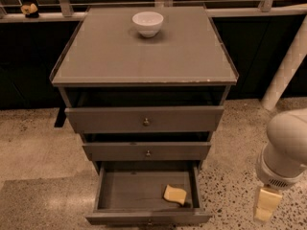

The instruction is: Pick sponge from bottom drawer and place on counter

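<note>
The sponge, a small pale yellow pad, lies at the front right inside the bottom drawer, which is pulled open. The counter is the grey-brown top of the cabinet. My gripper hangs at the lower right of the view, below the pale rounded arm. It is over the floor to the right of the open drawer, apart from the sponge and outside the drawer.
A white bowl stands at the back middle of the counter. The two upper drawers stick out slightly. Speckled floor surrounds the cabinet. A pale post leans at the right, and a railing runs behind.
</note>
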You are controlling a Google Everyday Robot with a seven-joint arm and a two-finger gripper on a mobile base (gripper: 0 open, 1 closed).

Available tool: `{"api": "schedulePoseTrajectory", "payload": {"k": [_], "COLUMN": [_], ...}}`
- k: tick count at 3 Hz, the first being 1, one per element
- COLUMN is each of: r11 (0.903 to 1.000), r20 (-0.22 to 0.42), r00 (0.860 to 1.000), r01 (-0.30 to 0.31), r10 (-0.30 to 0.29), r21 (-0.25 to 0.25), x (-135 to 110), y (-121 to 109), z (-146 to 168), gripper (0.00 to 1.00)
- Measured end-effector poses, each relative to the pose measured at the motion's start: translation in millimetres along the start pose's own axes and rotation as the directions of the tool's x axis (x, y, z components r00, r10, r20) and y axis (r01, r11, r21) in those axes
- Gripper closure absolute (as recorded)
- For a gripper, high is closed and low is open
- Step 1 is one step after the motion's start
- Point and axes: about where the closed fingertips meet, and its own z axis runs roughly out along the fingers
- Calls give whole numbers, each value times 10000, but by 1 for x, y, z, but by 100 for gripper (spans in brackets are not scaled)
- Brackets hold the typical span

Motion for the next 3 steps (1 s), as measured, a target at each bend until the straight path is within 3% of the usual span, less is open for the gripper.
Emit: {"api": "schedulePoseTrajectory", "payload": {"k": [1,2,3], "r11": [9945,9820,9696], "r20": [-334,38,993], "r00": [9992,9999,9933], "r01": [-245,-103,806], "r10": [212,112,-590], "r21": [-1021,-1885,-2309], "x": [26,34,21], "y": [32,62,85], "z": [80,146,195], "gripper": [0,0,0]}}
